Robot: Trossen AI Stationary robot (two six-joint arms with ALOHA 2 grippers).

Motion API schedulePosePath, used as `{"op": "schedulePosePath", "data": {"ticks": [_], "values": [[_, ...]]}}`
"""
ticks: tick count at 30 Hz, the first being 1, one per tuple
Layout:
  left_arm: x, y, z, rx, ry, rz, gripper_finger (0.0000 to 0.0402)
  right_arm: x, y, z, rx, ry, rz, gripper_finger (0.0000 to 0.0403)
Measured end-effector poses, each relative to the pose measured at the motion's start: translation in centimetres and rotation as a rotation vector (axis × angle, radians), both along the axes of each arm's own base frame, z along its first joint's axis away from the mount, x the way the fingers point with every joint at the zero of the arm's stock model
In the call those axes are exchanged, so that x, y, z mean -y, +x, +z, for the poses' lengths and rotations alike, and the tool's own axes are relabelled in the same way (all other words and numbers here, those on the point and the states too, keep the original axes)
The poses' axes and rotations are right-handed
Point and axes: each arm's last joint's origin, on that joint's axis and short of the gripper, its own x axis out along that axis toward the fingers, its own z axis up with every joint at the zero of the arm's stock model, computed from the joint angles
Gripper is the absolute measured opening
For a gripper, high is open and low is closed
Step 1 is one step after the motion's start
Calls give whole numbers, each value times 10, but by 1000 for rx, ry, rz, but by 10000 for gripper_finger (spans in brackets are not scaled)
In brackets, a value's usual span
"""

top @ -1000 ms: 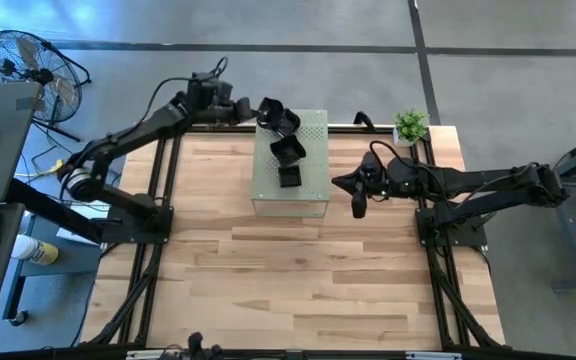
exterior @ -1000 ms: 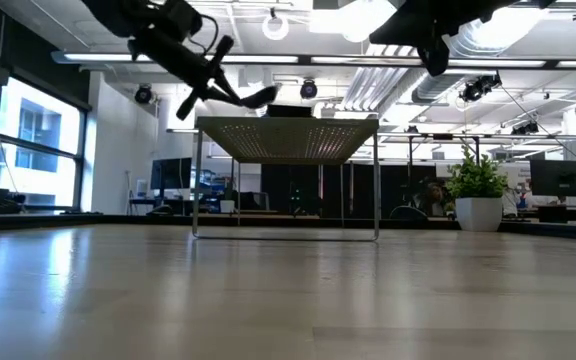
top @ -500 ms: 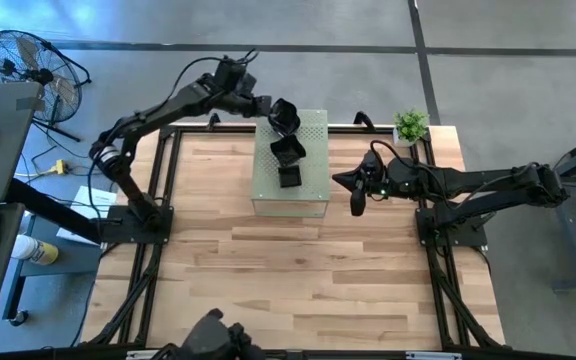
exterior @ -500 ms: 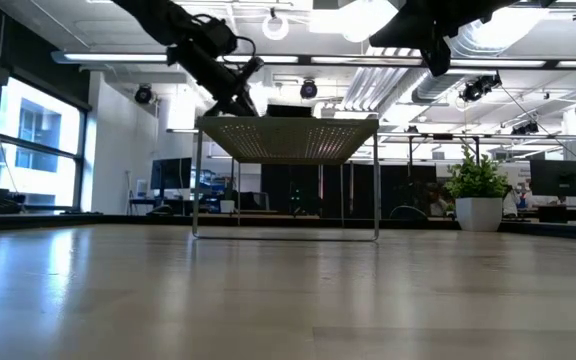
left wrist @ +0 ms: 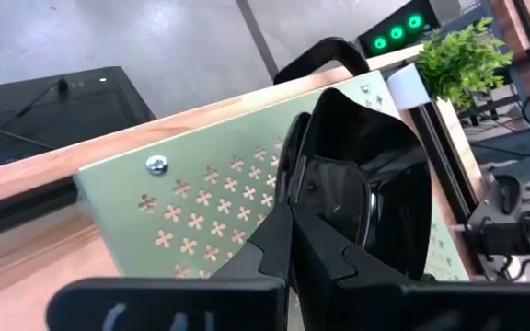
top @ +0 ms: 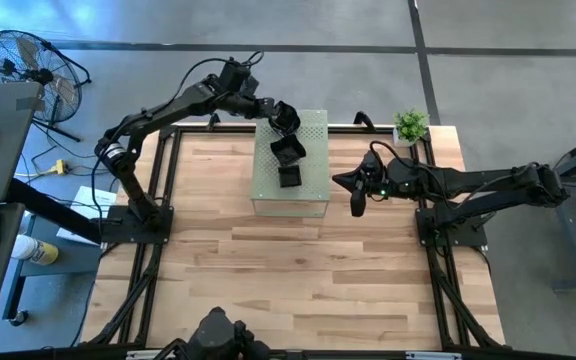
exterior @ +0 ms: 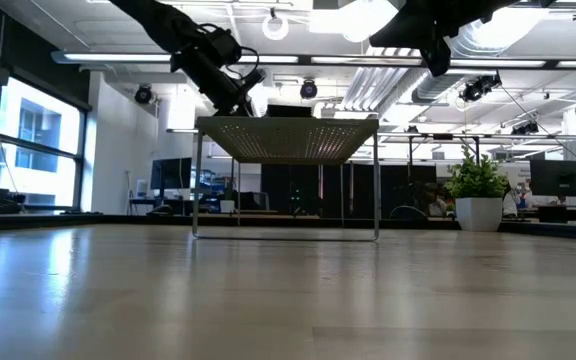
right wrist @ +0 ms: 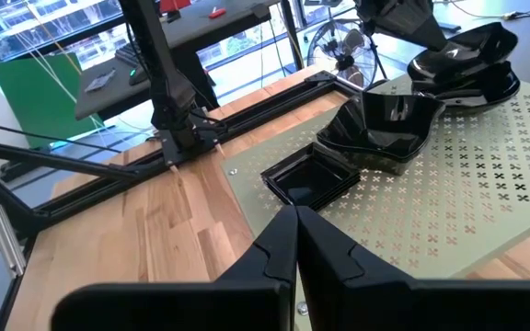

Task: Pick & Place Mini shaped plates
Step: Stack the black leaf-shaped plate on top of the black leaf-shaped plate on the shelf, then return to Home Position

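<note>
Seen from above, the pale green box (top: 313, 192) stands at the 12 o'clock edge of the worktop (top: 298, 280). The mini shaped plates that I can see are all at this box, four of them, three in a short row and the held one over the farthest. The square plate (top: 288, 177) lies near the 6 o'clock edge of the perforated top. The deeper plate (top: 288, 150) lies just beside it toward 12 o'clock. The fourth plate (top: 286, 116) is at about the 11 o'clock corner of the top, and it is gripped by the left hand (top: 268, 106).

What changed in the last second is the left arm. Before, it hung the plate near the 11 o'clock corner of the box, within its width in the low view. Now the arm has stretched out and the plate is lower over the box corner, with the hand down at the level of the top. In the left wrist view the two fingers are closed on the rim of this glossy plate, with the green surface directly behind it. I cannot tell if the plate already touches the plate under it.

For the task I judge this as the end of one carry: the plate has arrived, and only the release is left, it seems.

The right hand (top: 356, 200) waits just beside the box at its 3 o'clock side, not moved, with its fingers pressed together and holding nothing. A small potted plant (top: 409, 125) stands at about 2 o'clock from the box, well apart from the plates.
</note>
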Motion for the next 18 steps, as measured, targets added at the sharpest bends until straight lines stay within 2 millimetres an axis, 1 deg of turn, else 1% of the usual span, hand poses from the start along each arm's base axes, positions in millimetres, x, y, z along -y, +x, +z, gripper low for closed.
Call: {"op": "schedulePosePath", "data": {"ticks": [5,13,18], "values": [[0,0,0,4,-7,-8,8,0,0,0,-2,-7,1,2],[1,0,0,12,-14,-21,64,0,0,0,-2,-8,-1,2],[1,1,0,25,-25,-41,82,0,0,0,-5,-17,1,2]]}}
